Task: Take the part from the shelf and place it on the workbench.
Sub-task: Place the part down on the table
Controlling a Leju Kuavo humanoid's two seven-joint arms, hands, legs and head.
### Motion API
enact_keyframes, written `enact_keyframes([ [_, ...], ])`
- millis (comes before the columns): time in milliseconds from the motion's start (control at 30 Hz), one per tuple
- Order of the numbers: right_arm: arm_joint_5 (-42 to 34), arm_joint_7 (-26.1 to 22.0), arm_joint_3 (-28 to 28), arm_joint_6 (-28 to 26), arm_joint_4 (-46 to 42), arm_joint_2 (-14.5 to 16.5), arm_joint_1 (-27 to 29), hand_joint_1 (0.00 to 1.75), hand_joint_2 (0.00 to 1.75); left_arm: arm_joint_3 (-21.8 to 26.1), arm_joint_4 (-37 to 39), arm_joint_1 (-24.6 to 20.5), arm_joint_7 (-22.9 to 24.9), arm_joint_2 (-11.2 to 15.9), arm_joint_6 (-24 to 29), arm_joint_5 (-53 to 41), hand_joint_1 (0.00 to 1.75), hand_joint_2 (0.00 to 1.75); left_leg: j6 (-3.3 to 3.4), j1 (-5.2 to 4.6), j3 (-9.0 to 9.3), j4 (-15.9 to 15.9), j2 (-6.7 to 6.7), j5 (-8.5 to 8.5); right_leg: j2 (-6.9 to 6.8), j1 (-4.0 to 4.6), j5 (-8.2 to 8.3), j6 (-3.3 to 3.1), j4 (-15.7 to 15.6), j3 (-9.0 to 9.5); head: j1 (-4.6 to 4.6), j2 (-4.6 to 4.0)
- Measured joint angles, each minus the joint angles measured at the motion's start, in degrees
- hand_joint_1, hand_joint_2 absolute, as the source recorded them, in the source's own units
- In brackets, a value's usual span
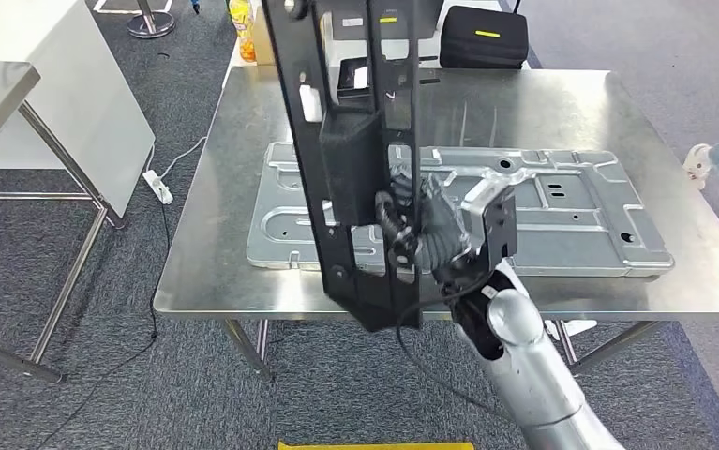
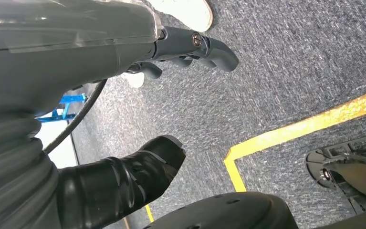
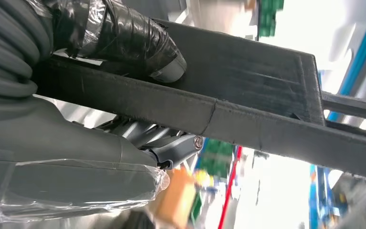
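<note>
A left hand hangs over grey carpet, fingers apart, holding nothing. A long black part stands nearly upright above the steel desk, gripped low by the right hand. A silver stamped panel lies flat on the desk behind.

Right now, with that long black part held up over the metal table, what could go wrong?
The right robot hand grips the tall black part near its lower end, so most of it stands above the grip; it may tip or twist. A stamped metal panel already lies on the workbench, so the part could come down on it. The left robot hand hangs by the floor, giving no support.
</note>
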Motion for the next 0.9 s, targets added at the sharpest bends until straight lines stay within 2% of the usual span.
enact_keyframes([
  [67,0.54,1.04,-1.31,-0.96,2.06,0.00,-3.67,1.75,1.75,-0.16,0.00,-0.17,0.17,-0.01,-0.26,-0.36,0.00,1.75,-0.43,-0.13,-0.13,0.20,-0.14,-0.03,0.04,0.14,2.76,-0.39,-7.09,3.29,-0.02,0.00],
  [100,1.22,1.67,-1.78,-1.67,3.28,0.00,-5.51,1.75,1.75,-0.22,0.00,-0.28,0.26,-0.01,-0.34,-0.55,0.00,1.75,-0.73,-0.20,-0.27,0.24,-0.17,0.03,0.08,0.30,3.21,-0.64,-8.97,4.01,-0.03,0.00],
  [167,3.62,2.95,-2.63,-3.62,6.33,-0.02,-9.24,1.75,1.75,-0.37,0.00,-0.50,0.44,0.01,-0.47,-0.93,0.00,1.75,-1.38,-0.26,-0.52,0.13,-0.18,0.25,0.19,0.56,3.24,-1.17,-9.74,3.92,-0.04,0.00],
  [233,7.73,4.07,-3.37,-6.29,9.62,-0.05,-12.99,1.75,1.75,-0.53,0.00,-0.68,0.59,0.01,-0.56,-1.32,0.00,1.75,-1.96,-0.19,-0.91,0.62,-0.16,-0.18,0.15,0.31,3.54,-1.85,-10.09,3.91,-0.03,0.00],
  [300,12.00,4.81,-3.66,-8.57,12.41,-0.05,-16.43,1.75,1.75,-0.68,0.00,-0.78,0.66,0.01,-0.67,-1.58,0.00,1.75,-2.43,-0.11,-2.78,4.61,-0.14,-2.49,0.04,0.08,3.76,-2.58,-10.43,4.01,-0.04,0.00],
  [367,14.28,5.20,-3.68,-9.67,14.68,-0.06,-18.79,1.75,1.75,-0.89,0.01,-0.77,0.67,0.01,-0.82,-1.63,0.00,1.75,-2.72,-0.04,-6.39,12.11,-0.13,-5.72,-0.01,0.23,3.70,-2.96,-10.42,4.01,-0.05,0.00],
  [400,14.72,5.32,-3.68,-9.88,15.62,-0.07,-19.46,1.75,1.75,-1.01,0.01,-0.75,0.67,0.01,-0.89,-1.65,0.00,1.75,-2.80,-0.02,-7.96,15.08,-0.12,-6.49,-0.01,0.32,3.65,-3.03,-10.40,4.06,-0.05,0.00],
  [433,14.97,5.40,-3.67,-9.95,16.36,-0.07,-19.88,1.75,1.75,-1.12,0.02,-0.73,0.68,0.01,-0.95,-1.66,0.00,1.75,-2.82,-0.02,-8.75,16.24,-0.12,-6.21,0.00,0.39,3.58,-3.08,-10.37,4.12,-0.05,0.00],
  [467,15.15,5.44,-3.65,-9.98,16.93,-0.06,-20.10,1.75,1.75,-1.21,0.02,-0.74,0.68,0.01,-1.00,-1.67,0.00,1.75,-2.74,-0.02,-8.44,15.12,-0.12,-4.82,0.02,0.44,3.48,-3.10,-10.34,4.25,-0.05,0.00],
  [533,15.41,5.46,-3.62,-10.00,17.69,-0.04,-20.43,1.75,1.75,-1.33,0.02,-0.79,0.68,0.02,-1.02,-1.68,0.00,1.75,-2.26,-0.06,-5.35,7.86,-0.11,-0.64,0.05,0.52,3.15,-2.97,-10.24,4.60,-0.04,0.00],
  [567,15.67,5.47,-3.61,-10.12,17.99,-0.03,-20.66,1.75,1.75,-1.36,0.02,-0.81,0.68,0.03,-1.02,-1.70,0.00,1.75,-1.98,-0.17,-3.67,4.28,-0.10,0.72,0.07,0.64,2.97,-2.84,-10.13,4.66,-0.03,0.00],
  [600,16.44,5.57,-3.60,-10.54,18.25,-0.04,-20.90,1.75,1.75,-1.39,0.02,-0.85,0.68,0.04,-1.03,-1.74,0.00,1.75,-1.72,-0.29,-2.55,1.83,-0.08,1.38,0.08,0.72,2.87,-2.63,-10.06,4.62,-0.04,0.00],
  [667,21.89,6.49,-3.29,-13.35,18.82,-0.04,-21.34,1.75,1.75,-1.43,0.02,-0.92,0.69,0.05,-1.09,-1.94,0.00,1.75,-1.42,-0.53,-1.95,0.43,-0.12,1.22,0.04,0.81,2.83,-2.13,-10.05,4.43,-0.04,0.00],
  [767,41.04,10.15,-1.59,-21.50,19.92,-0.13,-22.46,1.75,1.75,-1.46,0.02,-0.93,0.81,0.02,-1.21,-2.41,0.00,1.75,-0.71,-0.18,-1.65,-0.35,-0.18,1.48,-0.03,0.74,1.86,-1.18,-8.92,3.96,-0.02,0.00],
  [833,55.80,13.17,0.08,-25.94,20.92,-0.20,-23.47,1.75,1.75,-1.54,0.02,-1.06,0.98,-0.02,-1.27,-2.79,0.00,1.75,-0.27,-0.01,-1.41,-0.71,-0.09,1.59,0.02,0.54,-0.89,-0.56,-3.62,1.41,0.01,0.00],
  [900,68.43,15.88,2.00,-29.10,22.44,-0.15,-23.85,1.75,1.75,-1.66,0.02,-1.24,1.21,-0.10,-1.35,-3.19,0.00,1.75,-0.11,0.00,-1.34,-0.68,0.01,1.48,0.00,0.29,-3.64,-0.07,3.80,-2.49,0.01,0.00],
])
